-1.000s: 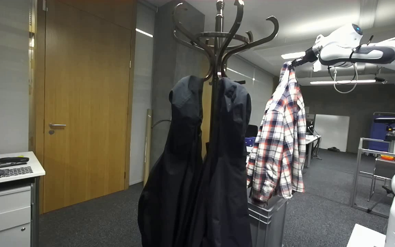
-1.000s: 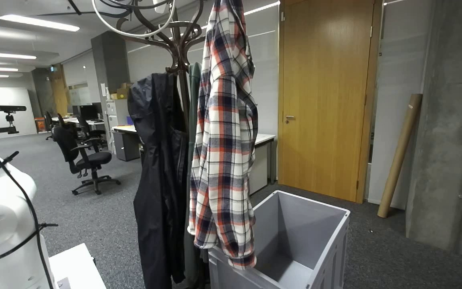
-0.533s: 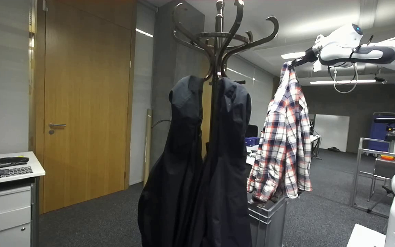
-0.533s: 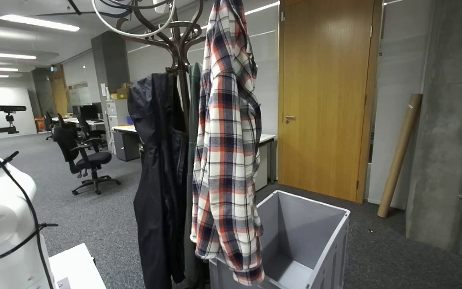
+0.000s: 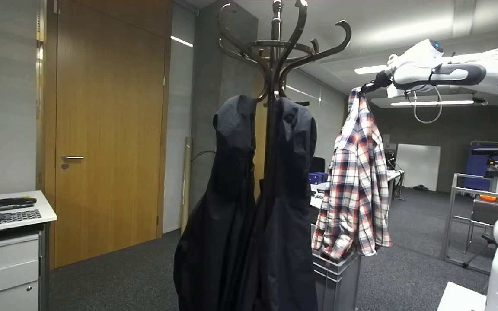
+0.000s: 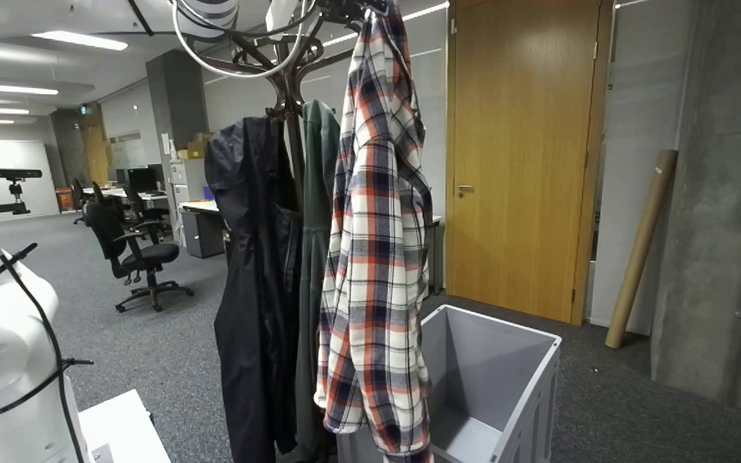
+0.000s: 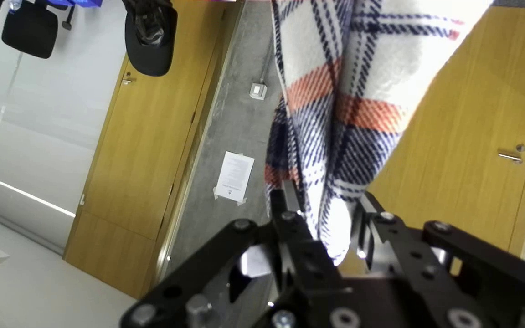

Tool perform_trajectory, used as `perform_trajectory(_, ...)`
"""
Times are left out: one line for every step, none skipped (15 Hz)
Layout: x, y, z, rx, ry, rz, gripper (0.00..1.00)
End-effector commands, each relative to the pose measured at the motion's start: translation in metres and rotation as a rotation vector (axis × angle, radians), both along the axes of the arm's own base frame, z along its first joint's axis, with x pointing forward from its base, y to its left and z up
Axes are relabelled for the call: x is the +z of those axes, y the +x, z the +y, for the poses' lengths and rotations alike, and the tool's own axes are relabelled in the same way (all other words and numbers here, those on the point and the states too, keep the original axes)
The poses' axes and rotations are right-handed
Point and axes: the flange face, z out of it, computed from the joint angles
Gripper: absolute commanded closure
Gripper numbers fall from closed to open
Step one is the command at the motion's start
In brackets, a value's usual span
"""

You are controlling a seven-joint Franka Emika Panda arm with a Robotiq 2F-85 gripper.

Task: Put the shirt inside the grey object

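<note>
The red, white and dark blue plaid shirt point(image 5: 355, 181) hangs long and limp from my gripper point(image 5: 363, 91); the shirt also shows in an exterior view point(image 6: 377, 244). In the wrist view, my gripper point(image 7: 328, 202) has a bunched fold of the shirt point(image 7: 367, 105) between its fingers. The grey bin point(image 6: 493, 360) stands open-topped on the floor below, and its side also shows in an exterior view point(image 5: 339, 283). The shirt's lower end hangs in front of the bin's near left part in one picture and overlaps its rim in both exterior views; I cannot tell whether it touches.
A dark coat rack point(image 5: 276, 43) stands beside the shirt, also in an exterior view point(image 6: 290, 83). Dark jackets point(image 5: 236, 194) hang on it, with a black one point(image 6: 255, 270) and a green garment point(image 6: 319, 212) close to the shirt. A white table point(image 6: 123, 427) stands by the robot base.
My gripper and the shirt have moved down and towards the bin, left in one picture and right in another. The shirt swung slightly. The bin and rack have not moved.
</note>
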Motion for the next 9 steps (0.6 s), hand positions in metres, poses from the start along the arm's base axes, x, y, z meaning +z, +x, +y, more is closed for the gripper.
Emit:
perform_trajectory(0.015,0.036,-0.011,-0.031,0.015,-0.047,0.93)
perform_trajectory(0.013,0.046,-0.013,-0.035,0.022,-0.044,0.93)
perform_trajectory(0.012,0.055,-0.015,-0.040,0.031,-0.043,0.93)
perform_trajectory(0.011,0.064,-0.016,-0.044,0.037,-0.046,0.93)
perform_trajectory(0.010,0.072,-0.017,-0.047,0.042,-0.047,0.93)
perform_trajectory(0.010,0.079,-0.018,-0.050,0.044,-0.054,0.93)
perform_trajectory(0.009,0.086,-0.019,-0.049,0.046,-0.057,0.93)
perform_trajectory(0.008,0.093,-0.020,-0.049,0.047,-0.063,0.93)
perform_trajectory(0.008,0.099,-0.020,-0.047,0.048,-0.063,0.93)
